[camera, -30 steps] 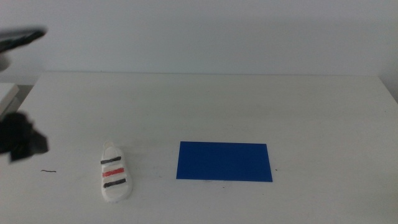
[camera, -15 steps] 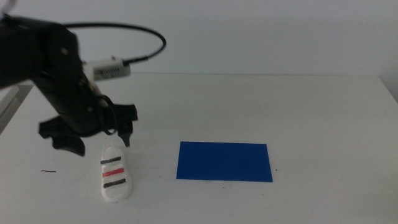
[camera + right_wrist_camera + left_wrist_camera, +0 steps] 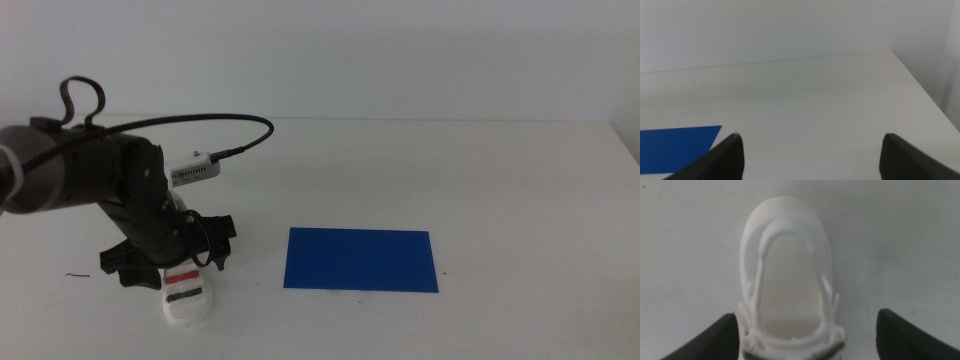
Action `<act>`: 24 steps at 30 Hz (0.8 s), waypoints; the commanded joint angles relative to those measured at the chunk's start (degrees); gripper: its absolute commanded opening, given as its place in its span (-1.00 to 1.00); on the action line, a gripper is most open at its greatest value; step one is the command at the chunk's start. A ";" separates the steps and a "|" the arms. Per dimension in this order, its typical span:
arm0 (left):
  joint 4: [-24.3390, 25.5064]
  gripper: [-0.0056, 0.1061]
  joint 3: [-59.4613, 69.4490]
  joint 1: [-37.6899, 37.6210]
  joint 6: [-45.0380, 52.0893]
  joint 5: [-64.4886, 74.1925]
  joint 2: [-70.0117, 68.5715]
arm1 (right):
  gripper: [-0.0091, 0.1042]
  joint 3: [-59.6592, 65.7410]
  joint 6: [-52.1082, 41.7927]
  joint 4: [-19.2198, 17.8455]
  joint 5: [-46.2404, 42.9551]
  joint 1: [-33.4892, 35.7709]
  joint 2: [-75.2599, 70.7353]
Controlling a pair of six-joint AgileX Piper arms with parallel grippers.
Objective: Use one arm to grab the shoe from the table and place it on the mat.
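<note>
My left gripper (image 3: 168, 263) hangs low over the white table (image 3: 420, 170), directly above the shoe (image 3: 186, 296), with the arm (image 3: 85, 180) reaching in from the left side of the middle view. My jaws are spread wide apart: in the left wrist view one dark tip stands on each side of the shoe (image 3: 787, 280), with bare tabletop between each tip and the sole, so neither touches it. The open heel end of the sandal sits between my jaws and just below them. In the middle view my wrist covers the rear part of the shoe, while its red strap and one dark strap show just in front of my gripper. The blue mat (image 3: 361, 259) lies flat to the right of my gripper, apart from the shoe. My right gripper (image 3: 810, 165) waits with jaws open, looking across the tabletop with a corner of the mat (image 3: 675, 140) ahead of it
</note>
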 commanded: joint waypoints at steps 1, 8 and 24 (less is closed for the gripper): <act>0.81 0.78 1.17 -0.11 -0.97 -3.30 0.01 | 0.56 0.14 -0.35 -0.35 -0.38 -0.12 -0.27; 0.92 0.55 1.29 -0.11 -0.86 -3.93 1.81 | 0.56 0.14 -0.35 -0.35 -0.38 -0.12 -0.27; 2.01 -0.93 -22.20 -13.07 -0.90 17.52 2.74 | 0.56 0.14 -0.35 -0.35 -0.38 -0.12 -0.27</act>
